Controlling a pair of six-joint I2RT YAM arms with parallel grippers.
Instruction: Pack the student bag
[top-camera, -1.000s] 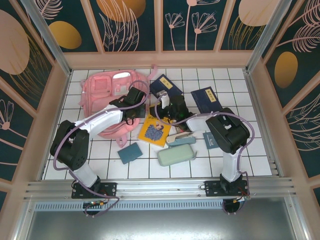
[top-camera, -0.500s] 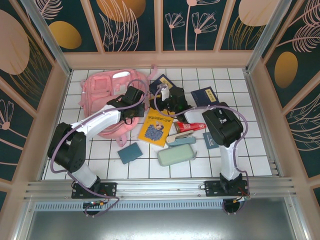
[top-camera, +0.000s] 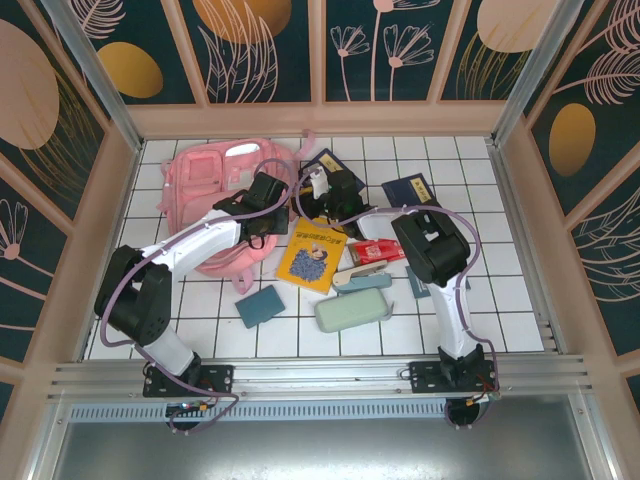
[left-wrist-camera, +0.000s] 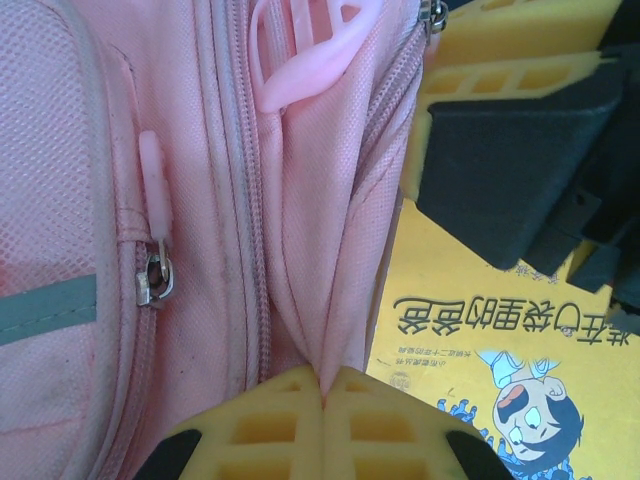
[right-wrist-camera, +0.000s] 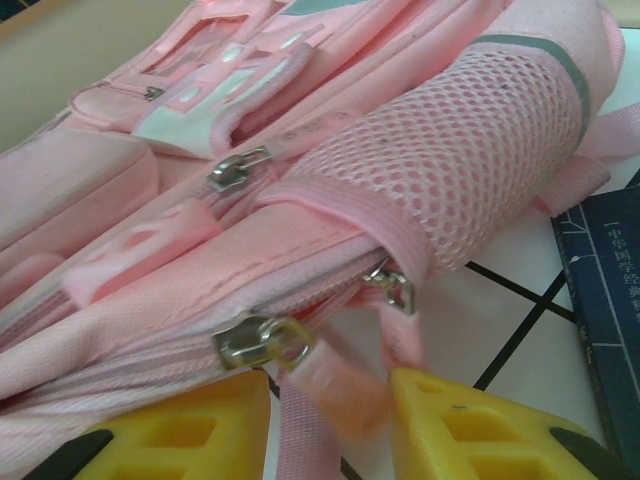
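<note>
The left fingers (left-wrist-camera: 270, 425) pinch a fold of the student bag (left-wrist-camera: 310, 250). The right fingers (right-wrist-camera: 470, 430) stand apart, straddling its zip pull (right-wrist-camera: 325, 390).

**Both arms reach toward the far centre.**
The left arm (top-camera: 200, 245) extends far and rightward. The left gripper (left-wrist-camera: 322, 385) has its yellow pads (left-wrist-camera: 260, 425) pressed together on a fold of the large soft pink fabric backpack (left-wrist-camera: 80, 200). The right arm (top-camera: 440, 270) bends leftward, and the right gripper (right-wrist-camera: 330, 400) has its jaws standing apart.
</note>
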